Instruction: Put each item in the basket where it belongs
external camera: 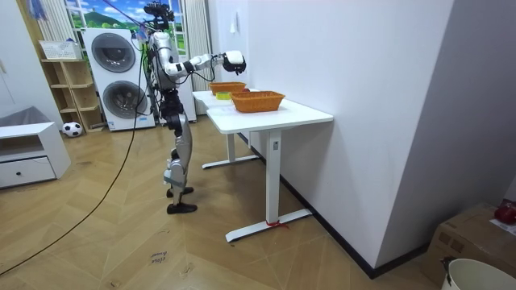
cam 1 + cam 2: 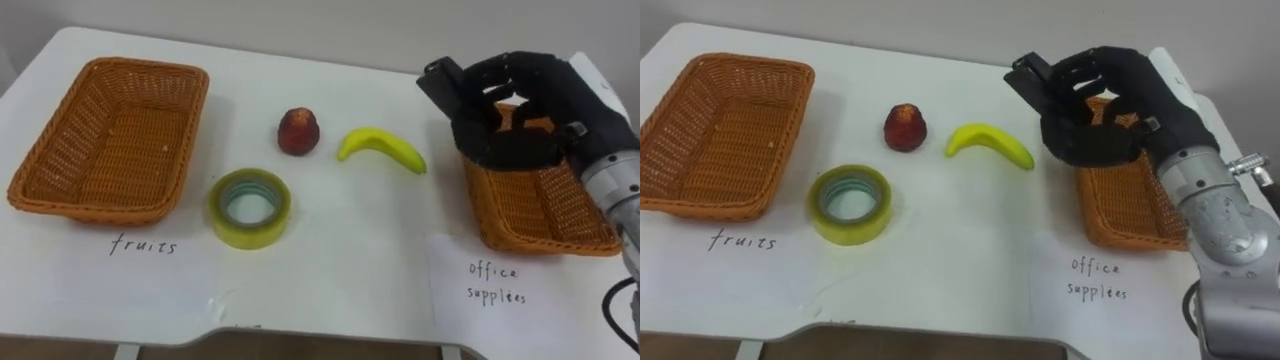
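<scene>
Fingers (image 2: 522, 66) of right hand (image 2: 525, 125) grip black object (image 2: 441, 84) above office-supplies basket (image 2: 540, 215).

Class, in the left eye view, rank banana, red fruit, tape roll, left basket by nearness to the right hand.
1. banana, beside the right hand gripping a black object
2. red fruit, centre
3. tape roll, front
4. left basket, leftmost

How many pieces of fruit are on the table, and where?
2. The red fruit lies near the middle of the table; the banana lies just right of it, left of the right basket. The right hand covers part of that basket, so more could hide there.
</scene>
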Controlling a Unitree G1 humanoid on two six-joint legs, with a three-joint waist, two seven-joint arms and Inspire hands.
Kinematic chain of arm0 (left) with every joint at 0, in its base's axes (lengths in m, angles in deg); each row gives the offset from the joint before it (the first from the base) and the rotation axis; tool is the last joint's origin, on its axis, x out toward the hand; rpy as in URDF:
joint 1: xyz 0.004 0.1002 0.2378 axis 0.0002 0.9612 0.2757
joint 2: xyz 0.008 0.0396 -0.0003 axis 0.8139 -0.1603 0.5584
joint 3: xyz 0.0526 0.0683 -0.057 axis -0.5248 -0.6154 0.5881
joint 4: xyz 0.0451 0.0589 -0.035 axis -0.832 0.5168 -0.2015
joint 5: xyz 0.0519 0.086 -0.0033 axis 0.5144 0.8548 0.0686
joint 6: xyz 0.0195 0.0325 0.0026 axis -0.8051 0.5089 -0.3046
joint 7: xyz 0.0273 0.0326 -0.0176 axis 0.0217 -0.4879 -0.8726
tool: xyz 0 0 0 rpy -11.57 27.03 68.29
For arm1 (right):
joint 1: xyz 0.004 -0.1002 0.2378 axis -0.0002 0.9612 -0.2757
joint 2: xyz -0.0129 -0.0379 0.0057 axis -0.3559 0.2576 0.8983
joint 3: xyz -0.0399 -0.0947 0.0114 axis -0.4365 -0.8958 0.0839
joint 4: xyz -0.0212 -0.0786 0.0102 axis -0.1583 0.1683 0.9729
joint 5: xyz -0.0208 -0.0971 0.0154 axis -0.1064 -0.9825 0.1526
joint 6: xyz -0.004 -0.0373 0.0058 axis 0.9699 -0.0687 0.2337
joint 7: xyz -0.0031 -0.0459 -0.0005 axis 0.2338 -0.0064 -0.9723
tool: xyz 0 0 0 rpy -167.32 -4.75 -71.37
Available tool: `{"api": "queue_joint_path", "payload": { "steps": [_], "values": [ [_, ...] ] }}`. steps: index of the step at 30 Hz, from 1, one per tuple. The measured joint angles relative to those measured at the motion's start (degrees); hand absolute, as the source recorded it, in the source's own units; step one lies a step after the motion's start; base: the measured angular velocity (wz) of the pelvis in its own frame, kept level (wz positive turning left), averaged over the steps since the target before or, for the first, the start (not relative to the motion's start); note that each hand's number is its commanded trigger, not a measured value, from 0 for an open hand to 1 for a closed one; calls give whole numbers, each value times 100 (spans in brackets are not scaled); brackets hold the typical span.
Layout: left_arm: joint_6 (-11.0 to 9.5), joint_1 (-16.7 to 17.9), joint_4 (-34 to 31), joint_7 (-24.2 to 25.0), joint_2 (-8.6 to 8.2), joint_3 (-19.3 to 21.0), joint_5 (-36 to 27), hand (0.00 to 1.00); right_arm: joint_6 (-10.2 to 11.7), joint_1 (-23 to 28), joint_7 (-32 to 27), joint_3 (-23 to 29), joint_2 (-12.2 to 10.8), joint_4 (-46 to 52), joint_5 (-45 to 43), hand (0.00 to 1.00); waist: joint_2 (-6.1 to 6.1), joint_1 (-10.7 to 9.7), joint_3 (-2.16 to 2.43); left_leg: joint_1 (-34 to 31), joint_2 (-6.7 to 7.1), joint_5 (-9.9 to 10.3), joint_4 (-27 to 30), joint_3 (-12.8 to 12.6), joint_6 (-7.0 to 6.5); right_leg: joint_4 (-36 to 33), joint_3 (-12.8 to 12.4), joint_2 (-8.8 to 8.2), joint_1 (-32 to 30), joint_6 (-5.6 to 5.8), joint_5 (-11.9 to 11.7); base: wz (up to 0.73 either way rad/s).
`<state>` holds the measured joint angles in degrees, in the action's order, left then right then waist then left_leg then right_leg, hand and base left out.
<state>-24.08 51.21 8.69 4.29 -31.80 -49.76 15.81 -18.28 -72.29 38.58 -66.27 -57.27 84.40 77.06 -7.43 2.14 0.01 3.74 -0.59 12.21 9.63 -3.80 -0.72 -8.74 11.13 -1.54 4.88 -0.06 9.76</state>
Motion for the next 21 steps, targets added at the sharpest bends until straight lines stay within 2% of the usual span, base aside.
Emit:
{"api": "queue_joint_path", "payload": {
  "steps": [11,17,21],
  "values": [
    [1,0,0,103,-3,-58,-8,0,67,-25,-392,96,77,-780,52,100,25,-113,-15,9,-2,-5,1,-27,-3,4,-37,-2,-15,1,1,-1],
    [-9,-11,2,103,0,15,-3,0,111,-26,-434,98,264,-1338,75,100,-33,-113,-32,-5,-9,-5,-1,-91,-3,-16,-142,10,-56,0,0,-6],
    [-19,-16,6,101,3,32,-7,0,163,-26,-489,205,410,-1757,139,100,-63,-111,-12,-9,-9,-4,0,-97,-3,-34,-147,7,-70,0,0,0]
  ]
}}
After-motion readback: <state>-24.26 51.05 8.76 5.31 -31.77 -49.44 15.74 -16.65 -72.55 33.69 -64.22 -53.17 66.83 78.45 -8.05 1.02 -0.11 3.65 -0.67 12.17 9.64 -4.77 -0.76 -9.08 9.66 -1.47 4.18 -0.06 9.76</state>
